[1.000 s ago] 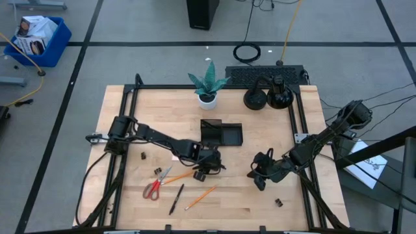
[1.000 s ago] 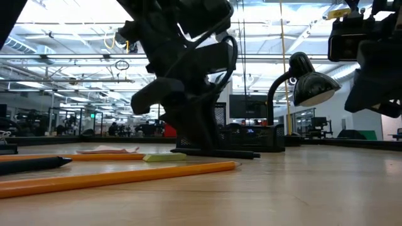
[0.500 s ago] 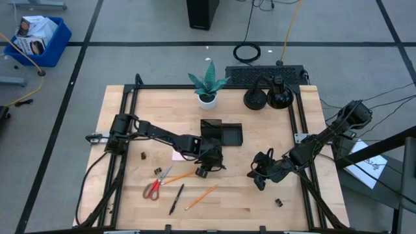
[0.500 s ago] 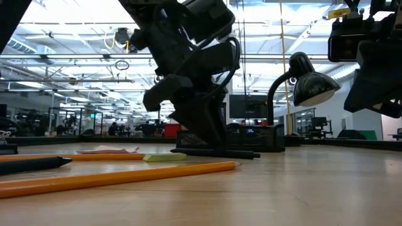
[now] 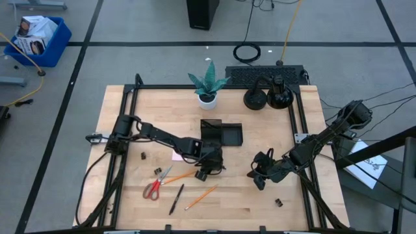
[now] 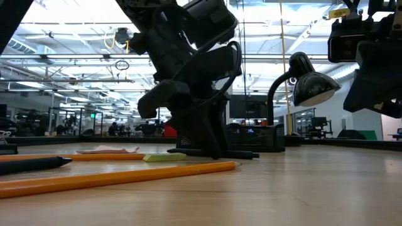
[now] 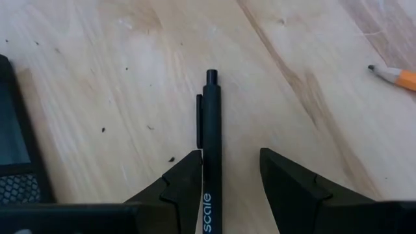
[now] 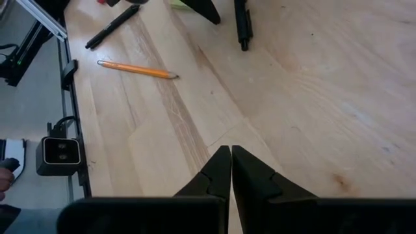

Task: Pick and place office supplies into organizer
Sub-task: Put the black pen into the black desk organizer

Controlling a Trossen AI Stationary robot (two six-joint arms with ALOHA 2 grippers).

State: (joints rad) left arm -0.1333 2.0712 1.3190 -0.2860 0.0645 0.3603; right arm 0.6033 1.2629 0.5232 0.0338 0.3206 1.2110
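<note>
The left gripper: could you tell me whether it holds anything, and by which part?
Nothing yet: the left gripper stands open astride the black pen, near the middle of its barrel.

From table height I see the left gripper (image 6: 210,147) down at the table (image 6: 282,194), its dark fingers touching a black pen (image 6: 235,154) lying there. In front lie an orange pencil (image 6: 119,176), a yellow-green highlighter (image 6: 164,157) and another dark pen (image 6: 34,164). A black desk lamp (image 6: 308,85) stands behind, beside the mesh organizer (image 6: 264,138).

The black pen (image 7: 212,149) runs off the frame edge, its tip perhaps hidden.
</note>
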